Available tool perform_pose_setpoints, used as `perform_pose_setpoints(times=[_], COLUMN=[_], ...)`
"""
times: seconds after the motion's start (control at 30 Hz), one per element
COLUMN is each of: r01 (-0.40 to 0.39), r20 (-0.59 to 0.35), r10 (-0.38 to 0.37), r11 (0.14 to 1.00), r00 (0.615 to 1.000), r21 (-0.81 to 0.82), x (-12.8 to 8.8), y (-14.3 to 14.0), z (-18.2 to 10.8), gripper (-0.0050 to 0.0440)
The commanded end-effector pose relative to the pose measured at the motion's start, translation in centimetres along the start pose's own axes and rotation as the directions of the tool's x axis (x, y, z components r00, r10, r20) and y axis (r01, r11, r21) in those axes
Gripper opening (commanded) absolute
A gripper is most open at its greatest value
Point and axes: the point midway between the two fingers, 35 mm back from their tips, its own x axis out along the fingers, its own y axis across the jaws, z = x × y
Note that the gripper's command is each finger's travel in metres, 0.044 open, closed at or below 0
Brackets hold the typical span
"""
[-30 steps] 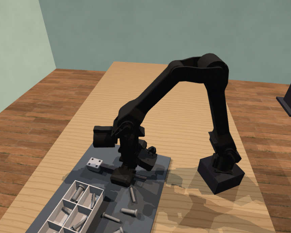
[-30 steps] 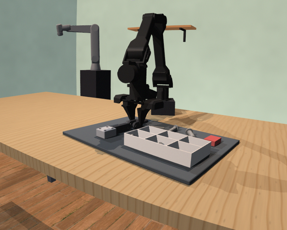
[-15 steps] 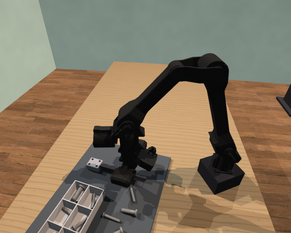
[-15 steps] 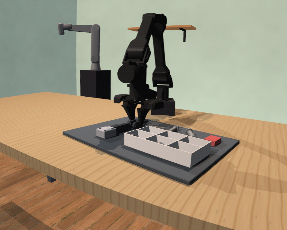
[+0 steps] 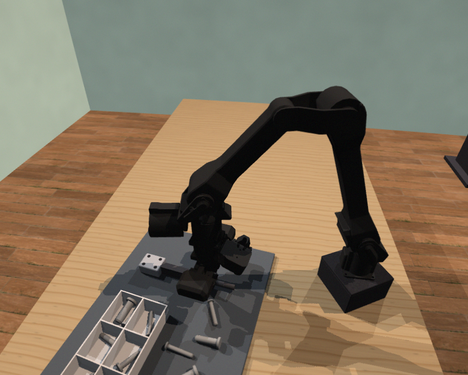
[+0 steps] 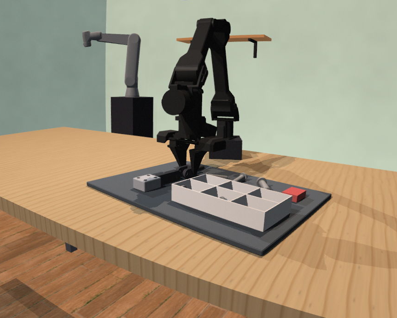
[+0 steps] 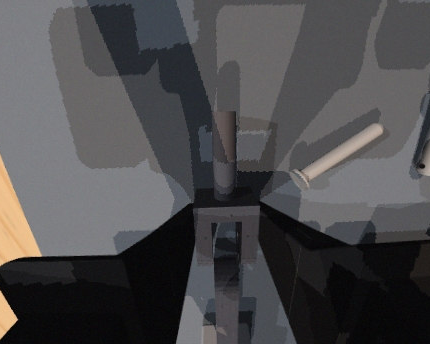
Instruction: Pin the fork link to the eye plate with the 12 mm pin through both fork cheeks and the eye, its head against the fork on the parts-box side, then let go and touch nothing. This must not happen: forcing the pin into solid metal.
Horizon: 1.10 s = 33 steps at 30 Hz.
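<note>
The fork's own stem is sticking out of the far side of the fork link (image 7: 226, 220) in the wrist view, a grey cylinder running straight away from the camera over the dark mat (image 7: 86, 125), and the gripper (image 7: 226, 235) is closing its two black fingers on the fork link from either side, gripping it rather than the pin. That view is showing the fork's two cheeks with a slot between them, which neither other camera is revealing. From above, the gripper (image 5: 196, 282) is covering the joint almost entirely; only a short grey stub of the fork link's stem is poking out toward the arm's base (image 5: 381, 288), while the dark eye plate (image 5: 174, 268) is running from under the fingers to its pale mounting block (image 5: 152, 264). I cannot tell from any view where the pin's head is sitting. The side camera is giving the height: the fingers (image 6: 178, 150) are pointing straight down, tips at the joint just behind the white parts box (image 6: 226, 207), with the mounting block (image 6: 146, 182) to its left. Spare pins are lying loose on the mat, one (image 7: 336, 156) slanting beside the fork, others (image 5: 212, 311) (image 5: 208, 341) nearer the box, and more are resting in the box compartments (image 5: 125, 310). Only the side view is catching a small red block (image 6: 294, 194) at the mat's far corner and a grey arm (image 6: 130, 58) standing by the wall.
</note>
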Motion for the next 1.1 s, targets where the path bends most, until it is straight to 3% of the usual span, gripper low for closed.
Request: perform_pose_setpoints(times=[0.0, 1.07], r01=[-0.001, -0.001], r20=[-0.004, -0.004], r10=[0.001, 0.001], r11=[1.0, 1.0], r00=[1.0, 1.0], r21=[-0.004, -0.004], x=[0.07, 0.03], y=[0.02, -0.06], z=[-0.35, -0.5], gripper=[0.0126, 0.0126])
